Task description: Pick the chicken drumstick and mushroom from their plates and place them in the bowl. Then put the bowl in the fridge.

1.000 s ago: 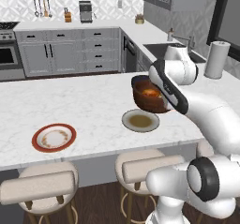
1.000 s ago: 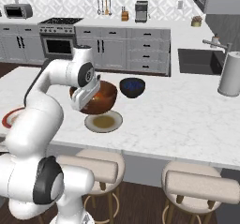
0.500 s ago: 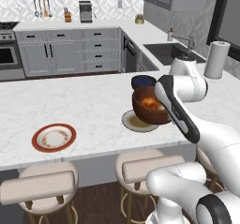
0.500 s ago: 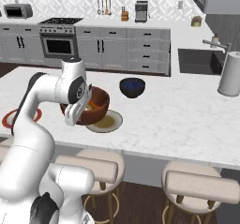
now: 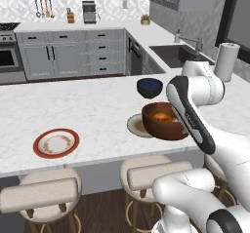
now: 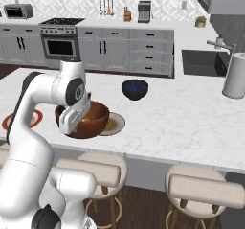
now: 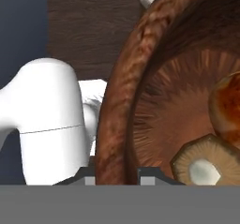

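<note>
Landmark: white marble island counter (image 5: 93,110).

1. Bowl (image 5: 163,120), reddish-brown, deep, wood-grained inside. Raised above the counter's near edge, over the stools, partly overlapping the grey-olive plate behind it. Gripper (image 7: 117,174) clamped on its rim, one fingertip (image 7: 88,177) outside the wall, the other inside; jaws nearly closed on the thin wall.
2. Chicken drumstick (image 7: 227,110), golden-orange, lying inside the bowl at the right edge of the hand view.
3. Mushroom (image 7: 206,162), tan cap with pale stem end up, inside the bowl, just beside the drumstick.
4. Grey-olive plate (image 6: 112,123), brownish centre, flat on the counter near its front edge, just behind the lifted bowl.
5. Red-rimmed plate (image 5: 56,143), pale speckled centre, on the counter near its front edge, well apart from the bowl toward the stove side.
6. Dark navy bowl (image 5: 149,87), on the counter behind the grey-olive plate, toward the sink side.
7. Paper towel roll (image 6: 235,74), upright at the counter's far corner, near the sink (image 6: 203,61).
8. Cushioned stools (image 6: 203,189), tucked under the counter's front edge.

Writing: a faint thin mark on the arm's forearm cover, too small to read. No other labels legible.
</note>
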